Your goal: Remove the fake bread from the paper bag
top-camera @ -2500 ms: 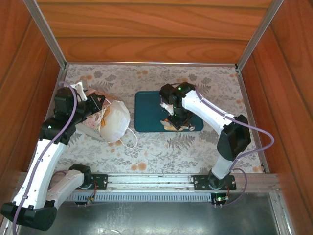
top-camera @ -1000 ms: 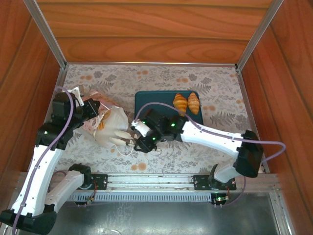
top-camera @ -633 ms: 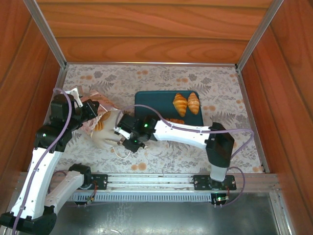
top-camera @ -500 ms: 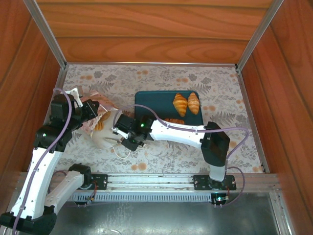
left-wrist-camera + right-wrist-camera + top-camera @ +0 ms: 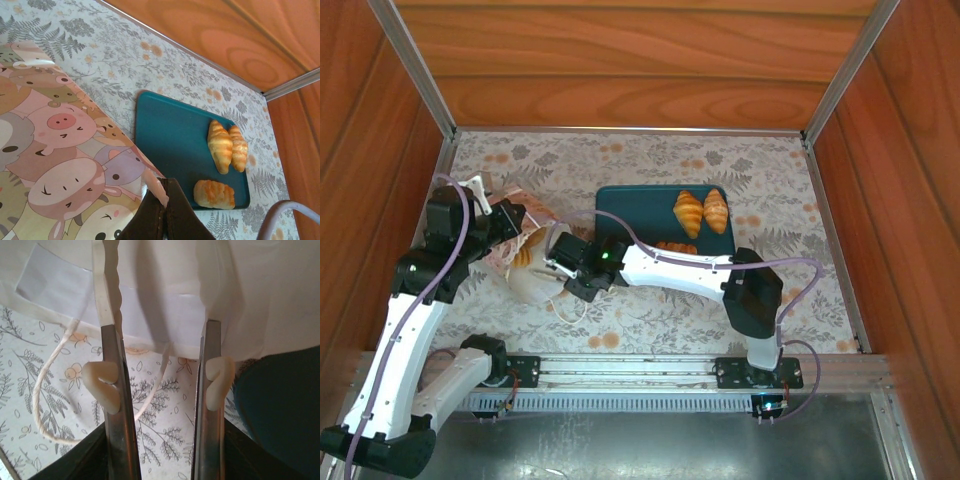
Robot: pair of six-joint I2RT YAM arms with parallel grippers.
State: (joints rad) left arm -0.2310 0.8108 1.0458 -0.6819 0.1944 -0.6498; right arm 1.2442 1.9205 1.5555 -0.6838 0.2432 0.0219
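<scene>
The left jaws are clenched on an edge of the paper bag (image 5: pixel 532 285), which lies tipped on the floral counter (image 5: pixel 650 160) at 9 o'clock from the teal tray (image 5: pixel 625 210). The bag is white, with pink cartoon pigs printed on its side. A golden piece of fake bread (image 5: pixel 523 256) shows inside. The right jaws stand apart at the bag's mouth, grasping nothing, beside a cord handle (image 5: pixel 47 375). Two croissants (image 5: pixel 688 212) sit at the tray's 2 o'clock and a ridged roll (image 5: pixel 675 246) at 6.
</scene>
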